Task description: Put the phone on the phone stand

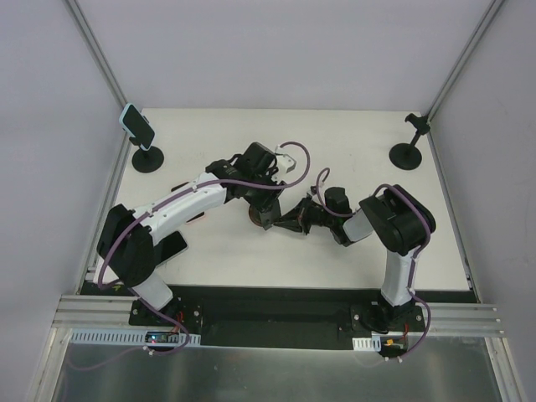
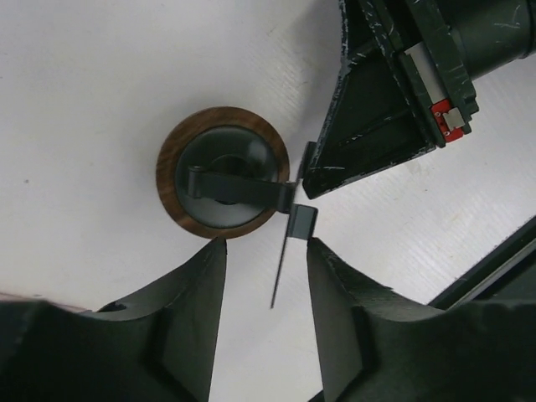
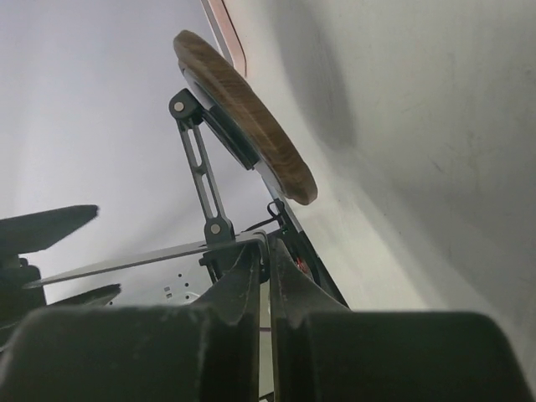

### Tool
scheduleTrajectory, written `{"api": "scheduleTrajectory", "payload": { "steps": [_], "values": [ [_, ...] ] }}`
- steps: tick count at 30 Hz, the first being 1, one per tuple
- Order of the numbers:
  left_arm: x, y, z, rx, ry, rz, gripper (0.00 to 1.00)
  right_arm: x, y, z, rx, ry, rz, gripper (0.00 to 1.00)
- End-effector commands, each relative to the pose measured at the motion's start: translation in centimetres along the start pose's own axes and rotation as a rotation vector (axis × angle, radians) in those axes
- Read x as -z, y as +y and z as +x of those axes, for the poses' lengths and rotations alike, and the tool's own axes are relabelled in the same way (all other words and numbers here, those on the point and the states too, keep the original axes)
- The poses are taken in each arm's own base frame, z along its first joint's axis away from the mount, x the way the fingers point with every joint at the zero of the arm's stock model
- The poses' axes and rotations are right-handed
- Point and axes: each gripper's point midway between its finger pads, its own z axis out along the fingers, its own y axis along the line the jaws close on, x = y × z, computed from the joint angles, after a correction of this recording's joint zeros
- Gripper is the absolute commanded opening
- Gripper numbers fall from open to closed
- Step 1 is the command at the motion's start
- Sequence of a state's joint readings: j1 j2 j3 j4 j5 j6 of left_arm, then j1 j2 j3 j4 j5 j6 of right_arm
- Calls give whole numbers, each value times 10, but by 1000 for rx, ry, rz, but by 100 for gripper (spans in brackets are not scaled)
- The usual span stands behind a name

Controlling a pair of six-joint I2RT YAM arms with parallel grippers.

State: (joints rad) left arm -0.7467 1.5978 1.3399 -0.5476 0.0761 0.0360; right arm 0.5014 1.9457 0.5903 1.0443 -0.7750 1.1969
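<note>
The phone stand has a round wood-rimmed base (image 2: 222,172) and a thin black holder plate (image 2: 283,266), here seen edge-on. It stands at mid-table, mostly hidden under the grippers (image 1: 251,218). My left gripper (image 2: 266,244) straddles the plate from above, open, with a gap on each side. My right gripper (image 3: 268,247) is shut on the plate's bent lip (image 2: 301,219) and comes in low from the right (image 1: 291,222). A dark flat slab that looks like the phone (image 1: 172,246) lies on the table by the left arm's elbow.
At the back left, a pale-blue-cased phone (image 1: 136,124) sits on a black stand (image 1: 149,159). Another black stand (image 1: 408,152) is at the back right. Frame posts and grey walls close in the white table (image 1: 335,134).
</note>
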Motion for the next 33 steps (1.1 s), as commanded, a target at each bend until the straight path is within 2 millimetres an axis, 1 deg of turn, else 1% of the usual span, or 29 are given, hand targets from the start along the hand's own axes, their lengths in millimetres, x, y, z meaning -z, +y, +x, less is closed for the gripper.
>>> {"api": "scheduleTrajectory", "payload": {
  "steps": [1,3,5,6,7,8,9,10,11,12,13,14,15,16,17,18,19,21,22,23,25,26,28,29,31,32,33],
  "values": [
    [-6,-14,-1,-42,30,80,31,7,39,11,126,43,-127,1],
    [-8,-15,-1,-43,37,89,21,8,42,13,137,47,-138,1],
    [-8,-15,1,-44,43,90,0,9,42,13,143,46,-141,2],
    [-5,-13,0,-44,37,87,0,10,44,15,151,50,-145,4],
    [-5,-12,2,-42,38,80,0,11,46,15,159,51,-149,11],
    [-2,-9,1,-35,32,67,0,11,45,16,177,54,-150,28],
    [6,1,-3,-22,8,27,0,13,49,18,199,60,-160,37],
    [11,6,0,-14,2,11,0,14,50,20,215,63,-163,44],
    [17,14,-1,10,-14,-5,0,16,52,21,234,62,-169,54],
    [36,28,-6,44,-65,-20,0,20,55,23,267,58,-179,61],
    [43,38,-2,74,-78,-30,0,22,58,25,286,59,-187,68],
    [53,48,-2,104,-101,-40,0,24,60,26,300,58,-190,79],
    [77,72,-3,159,-161,-85,0,27,65,29,342,56,-203,85],
    [86,83,2,189,-174,-109,0,29,66,30,362,60,-207,92],
    [96,93,5,208,-196,-132,0,30,65,31,370,64,-196,93],
    [116,103,5,224,-244,-165,0,32,68,34,389,68,-198,93],
    [128,125,13,274,-259,-219,0,33,67,34,423,68,-194,93],
    [148,153,28,322,-267,-339,0,33,64,35,429,76,-172,93],
    [159,176,41,372,-257,-414,0,34,64,35,450,80,-171,93],
    [165,189,50,387,-241,-470,0,34,62,36,444,86,-160,93],
    [170,213,69,457,-220,-510,0,34,60,39,452,98,-157,93],
    [170,226,79,497,-201,-523,0,35,60,40,452,101,-157,93],
    [175,244,97,562,-174,-557,0,36,61,43,462,111,-161,93],
    [178,250,103,581,-166,-580,0,38,62,46,470,113,-164,93],
    [183,261,109,586,-160,-598,0,39,62,51,481,122,-161,93],
    [188,274,119,623,-147,-621,0,41,62,53,499,124,-162,93],
    [196,282,112,627,-176,-619,0,41,61,55,506,135,-161,93]
  ]
}}
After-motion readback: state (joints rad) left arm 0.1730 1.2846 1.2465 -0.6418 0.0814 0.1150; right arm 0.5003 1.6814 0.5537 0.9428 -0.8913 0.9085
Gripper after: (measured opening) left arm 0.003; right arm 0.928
